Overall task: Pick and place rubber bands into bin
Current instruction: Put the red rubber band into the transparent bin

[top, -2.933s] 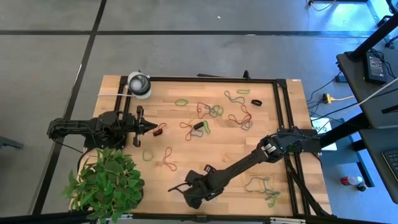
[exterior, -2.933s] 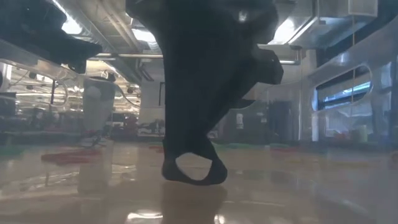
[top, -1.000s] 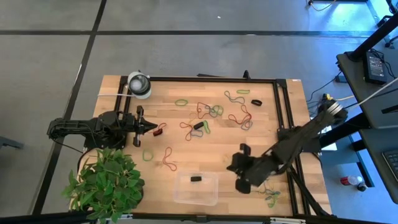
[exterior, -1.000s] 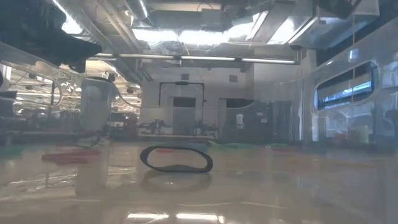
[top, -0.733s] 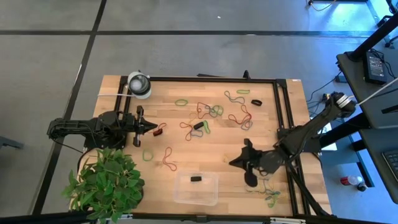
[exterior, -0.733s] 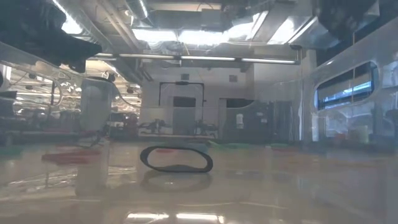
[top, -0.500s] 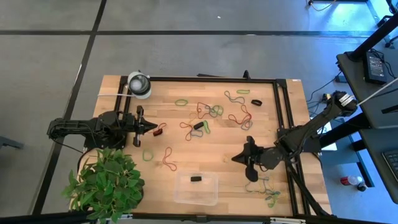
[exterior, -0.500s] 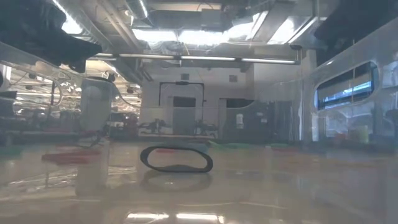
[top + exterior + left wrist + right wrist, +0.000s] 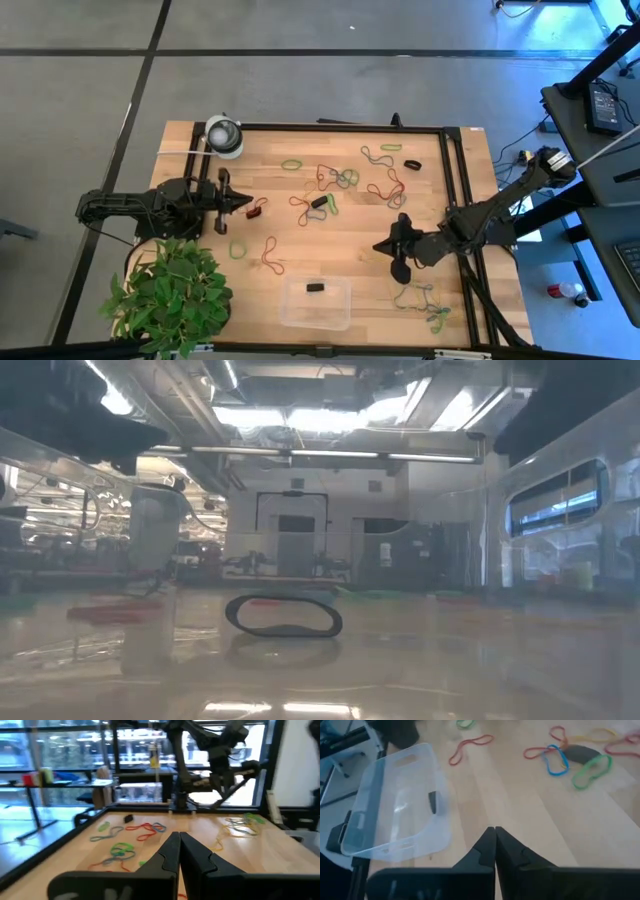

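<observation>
One black band [image 9: 315,287] lies alone in the clear bin [image 9: 340,315] near the table's front edge, so the job looks barely begun. Most of the rubber bands [image 9: 345,181] are scattered across the far half of the wooden table [image 9: 300,235], a red one [image 9: 269,254] lies just beyond the bin, and a yellow-green tangle [image 9: 428,305] sits well to the bin's right.

The right gripper [image 9: 397,258] hangs over bare wood between the bin and that tangle, its fingers pressed together with nothing between them; its own camera shows the tips meeting in a point, with the bin beyond them. To my eye this is the stretch between drops: hand empty, next band not yet chosen. Next the left gripper would need to spread its fingers, settle over a single loop, and pinch it without dragging its neighbours along. The tangle looks closest to the right gripper, though I can't say from up here how knotted it is.

The left gripper [image 9: 243,205] waits at the table's left side, pinched shut beside a dark band [image 9: 256,210].
</observation>
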You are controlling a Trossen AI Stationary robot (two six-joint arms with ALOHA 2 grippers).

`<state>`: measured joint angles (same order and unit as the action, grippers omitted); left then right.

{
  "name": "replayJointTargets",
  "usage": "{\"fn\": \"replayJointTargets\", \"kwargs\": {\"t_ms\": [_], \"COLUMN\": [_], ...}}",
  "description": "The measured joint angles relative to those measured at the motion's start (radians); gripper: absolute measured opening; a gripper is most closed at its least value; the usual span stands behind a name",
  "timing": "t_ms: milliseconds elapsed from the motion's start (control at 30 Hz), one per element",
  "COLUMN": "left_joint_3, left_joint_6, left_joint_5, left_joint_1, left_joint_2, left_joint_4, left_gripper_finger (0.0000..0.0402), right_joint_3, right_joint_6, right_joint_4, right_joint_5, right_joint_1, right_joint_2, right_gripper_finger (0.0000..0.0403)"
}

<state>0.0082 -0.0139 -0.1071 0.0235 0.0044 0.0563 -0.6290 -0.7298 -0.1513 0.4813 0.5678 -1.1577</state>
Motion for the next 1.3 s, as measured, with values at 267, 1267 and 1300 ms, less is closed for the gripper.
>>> {"fn": "replayJointTargets", "kwargs": {"t_ms": [267,1267,1300], "left_joint_3": [0.045,1.119,1.119], "left_joint_6": [-0.104,-0.623,-0.639], "left_joint_5": [-0.060,-0.026,-0.002], "left_joint_1": [-0.011,0.161,0.169], "left_joint_2": [0.072,1.511,1.538], "left_joint_4": [-0.008,-0.986,-0.991], "left_gripper_finger": [0.0004,0.0116,0.0128], "right_joint_3": [0.204,0.440,0.439], "right_joint_6": [0.002,0.532,0.533], "right_joint_4": [0.174,-0.011,-0.017], "right_joint_5": [-0.003,-0.828,-0.839], "right_joint_1": [-0.043,-0.624,-0.630], "right_joint_2": [0.154,0.755,0.755], "right_gripper_finger": [0.0001,0.0000,0.0000]}}
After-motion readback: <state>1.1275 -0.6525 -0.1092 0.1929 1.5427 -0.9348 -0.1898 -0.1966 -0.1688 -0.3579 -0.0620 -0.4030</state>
